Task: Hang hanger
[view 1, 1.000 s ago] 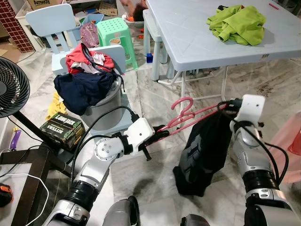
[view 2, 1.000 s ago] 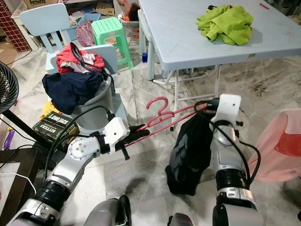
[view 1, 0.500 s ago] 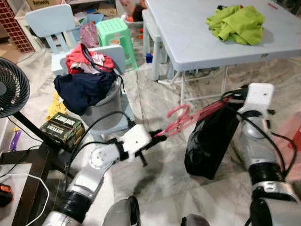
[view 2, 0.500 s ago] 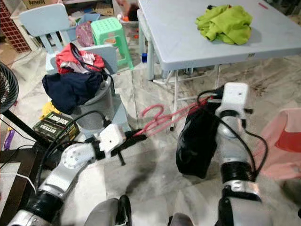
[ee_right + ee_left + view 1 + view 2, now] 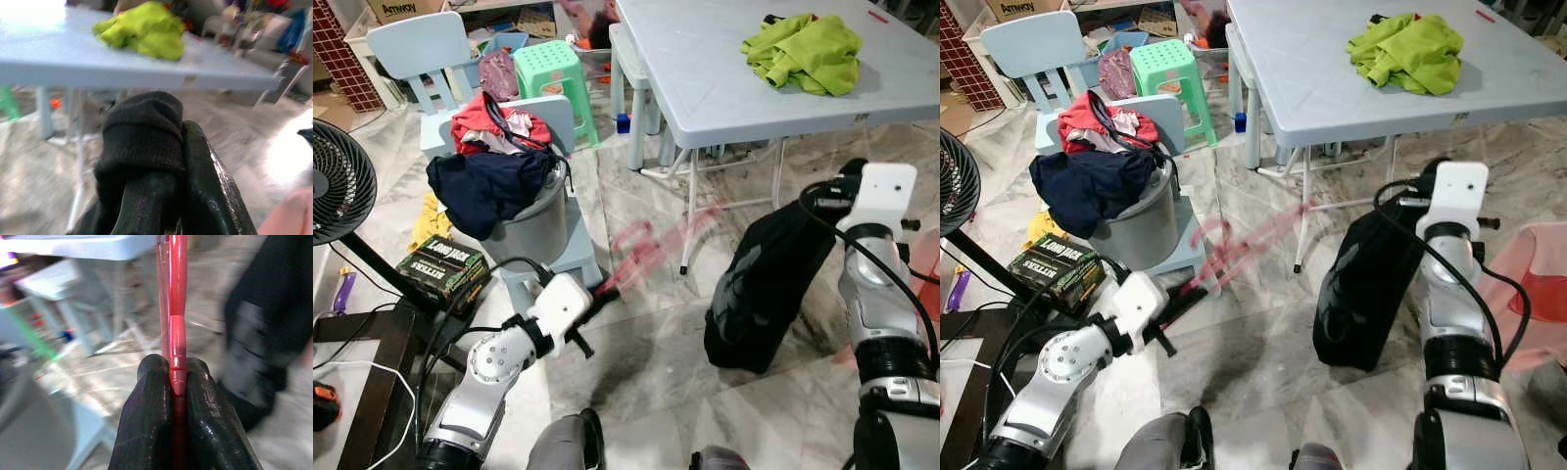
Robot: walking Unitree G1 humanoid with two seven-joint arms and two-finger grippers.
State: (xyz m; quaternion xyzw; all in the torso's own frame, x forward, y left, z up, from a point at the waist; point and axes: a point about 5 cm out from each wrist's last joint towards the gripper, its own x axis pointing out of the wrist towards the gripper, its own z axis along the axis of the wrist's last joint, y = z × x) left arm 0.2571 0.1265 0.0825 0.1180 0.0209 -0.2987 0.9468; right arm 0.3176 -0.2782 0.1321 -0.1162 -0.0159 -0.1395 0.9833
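Observation:
A pink-red hanger (image 5: 656, 250) shows as a motion blur above the floor, between the grey bin and the black garment. My left gripper (image 5: 595, 296) is shut on its lower end; the left wrist view shows both black fingers (image 5: 151, 401) clamped on the red bar (image 5: 177, 333). The black garment (image 5: 764, 284) hangs in a bunch from my right gripper (image 5: 824, 201), apart from the hanger. In the right wrist view, black knit cloth (image 5: 142, 132) is pinched between the fingers (image 5: 205, 171).
A grey bin heaped with red and navy clothes (image 5: 494, 176) stands on a pale blue chair at left. Behind is a light table (image 5: 724, 98) carrying a green garment (image 5: 808, 49). A fan (image 5: 337, 181), a black box (image 5: 443, 266), a green stool (image 5: 553, 64) and a pink basket (image 5: 1533, 294) stand around.
The hanger has slid left out of the black garment as my left arm drew back toward my body. My right gripper moved right and up with the garment.

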